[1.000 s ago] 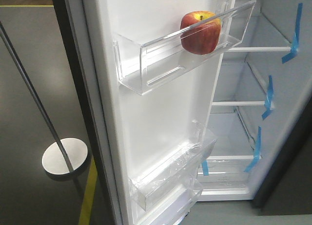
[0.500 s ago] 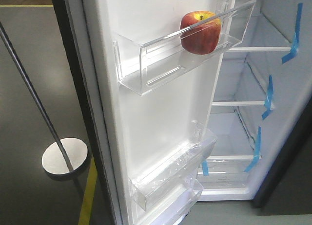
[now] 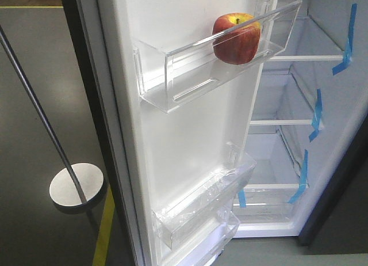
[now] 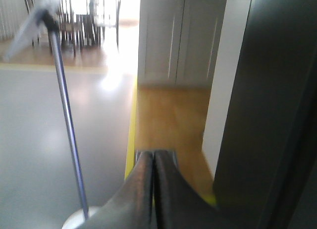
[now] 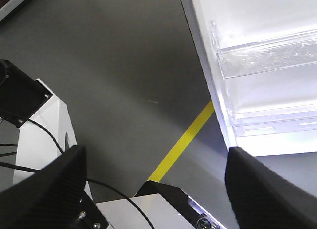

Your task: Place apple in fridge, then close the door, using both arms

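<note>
The red apple point(image 3: 236, 38) rests in the upper clear bin point(image 3: 190, 70) on the white inside of the open door point(image 3: 172, 139). Beyond it the fridge point(image 3: 287, 139) shows white walls and glass shelves marked with blue tape. Neither gripper appears in the front view. My left gripper point(image 4: 153, 162) is shut, its black fingers pressed together with nothing between them, just left of the door's dark outer face point(image 4: 267, 110). My right gripper point(image 5: 156, 179) is open and empty, pointing down at the floor beside the door's lower bins point(image 5: 267, 55).
A thin metal pole point(image 3: 40, 116) on a round silver base point(image 3: 76, 186) stands left of the door. Yellow floor tape point(image 3: 105, 231) runs beneath the door edge. The robot's white base and black cables point(image 5: 44, 135) lie below the right gripper.
</note>
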